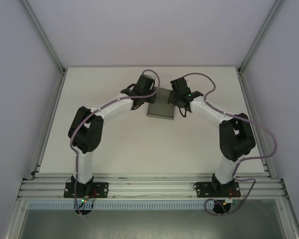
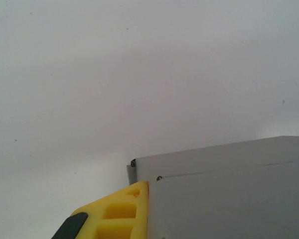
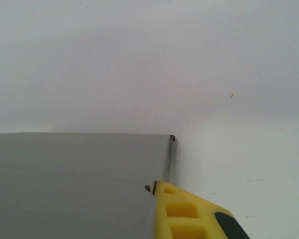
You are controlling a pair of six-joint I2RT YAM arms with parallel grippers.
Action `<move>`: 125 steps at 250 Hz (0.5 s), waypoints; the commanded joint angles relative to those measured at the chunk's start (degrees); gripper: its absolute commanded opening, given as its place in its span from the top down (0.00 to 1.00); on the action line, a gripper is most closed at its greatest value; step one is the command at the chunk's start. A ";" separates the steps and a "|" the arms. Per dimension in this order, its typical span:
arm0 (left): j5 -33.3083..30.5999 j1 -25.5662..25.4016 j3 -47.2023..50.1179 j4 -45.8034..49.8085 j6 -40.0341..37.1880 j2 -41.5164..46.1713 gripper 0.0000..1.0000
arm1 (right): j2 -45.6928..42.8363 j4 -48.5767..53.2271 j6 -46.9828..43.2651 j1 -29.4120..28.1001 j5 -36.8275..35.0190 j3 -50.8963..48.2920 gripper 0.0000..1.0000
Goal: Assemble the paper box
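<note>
A yellow finger [image 2: 117, 214] of the left gripper [image 1: 148, 97] is seen laid against the left end of the paper box [image 2: 229, 194]. The claw is clenched, but whether cardboard is pinched in it cannot be told. A yellow finger [image 3: 184, 214] of the right gripper [image 1: 181, 99] is set likewise at the box's right corner, that claw clenched too.

At both corners an end wall is seen standing slightly proud of the lid. It is judged that a flap could spring out if the pressure is released unevenly. The thin walls could be buckled by inward pushing, or the box could be skidded across the smooth table [image 1: 114, 144].

Farther off, purple cables [image 1: 202, 77] are looped close above the box and could be snagged. The frame posts [image 1: 42, 42] are kept well apart.
</note>
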State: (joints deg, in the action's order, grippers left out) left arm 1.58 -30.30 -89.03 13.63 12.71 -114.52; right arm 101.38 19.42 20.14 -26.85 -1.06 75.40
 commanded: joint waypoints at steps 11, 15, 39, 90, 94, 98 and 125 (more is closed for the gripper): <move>1.50 -0.99 4.60 -4.70 5.62 -1.33 1.00 | 1.34 -7.09 4.66 -2.24 -1.86 -0.40 1.00; 1.49 -0.98 4.98 -4.90 6.16 -1.36 1.00 | 1.39 -7.32 4.85 -2.41 -1.96 -0.54 1.00; 1.50 -1.16 7.07 -6.97 7.98 -0.96 1.00 | 1.52 -8.16 3.71 -3.64 -3.32 -1.50 1.00; 3.84 -1.95 11.43 -11.23 11.11 0.51 1.00 | 0.70 -9.58 2.03 -5.65 -7.17 -4.29 1.00; 4.09 -2.08 11.77 -11.52 11.31 0.61 1.00 | 0.66 -9.86 1.82 -5.79 -7.33 -4.69 1.00; 4.31 -2.17 12.12 -11.79 11.39 0.76 1.00 | 0.58 -10.19 1.56 -5.97 -7.49 -5.00 1.00; 3.54 -2.74 15.08 -12.84 11.42 2.07 1.00 | -0.37 -14.24 -0.93 -7.58 -9.78 -8.53 1.00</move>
State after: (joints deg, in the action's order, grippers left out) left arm 0.78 -30.72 -78.06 -0.47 21.04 -113.49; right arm 102.72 12.47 21.85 -31.22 -10.09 69.95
